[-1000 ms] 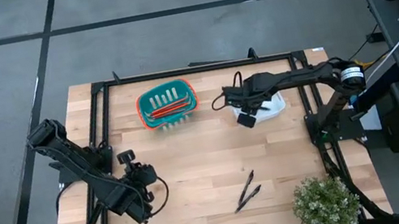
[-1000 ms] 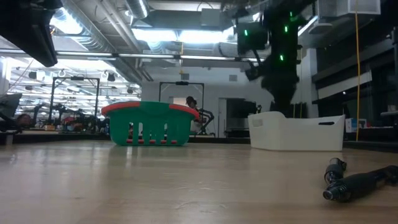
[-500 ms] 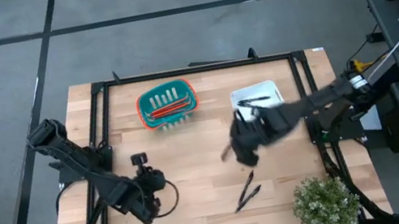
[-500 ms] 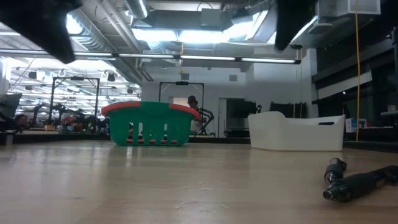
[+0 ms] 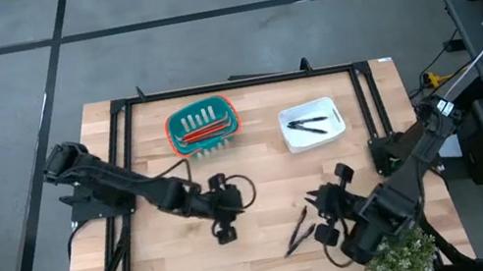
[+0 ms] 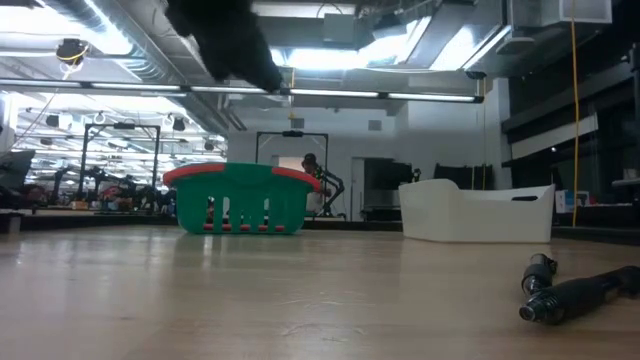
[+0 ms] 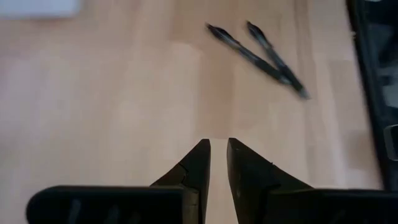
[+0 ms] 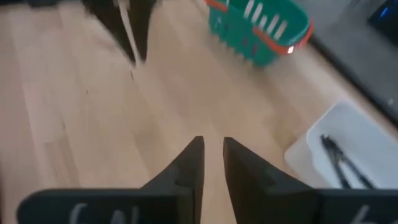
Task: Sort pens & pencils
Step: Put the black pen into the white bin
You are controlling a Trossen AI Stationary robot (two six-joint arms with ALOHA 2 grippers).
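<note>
Both arms have been swung in toward the middle of the counter (image 5: 261,247).
Two pens (image 5: 299,232) are left, between the nearly shut, empty left gripper (image 5: 222,229) and right gripper (image 5: 325,224); pencils (image 5: 204,133) are binned.

Light wooden tabletop (image 5: 249,179) beneath me, ringed by a black metal frame (image 5: 123,126). Small green potted plant (image 5: 396,246) at its near right corner. Grey floor (image 5: 205,42) around.

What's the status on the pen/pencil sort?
Left claw mid-table, nearly shut, empty. Right claw by the loose pens, nearly shut, empty. Two pens in white bin, pencils in teal basket. Nothing in the way.
</note>
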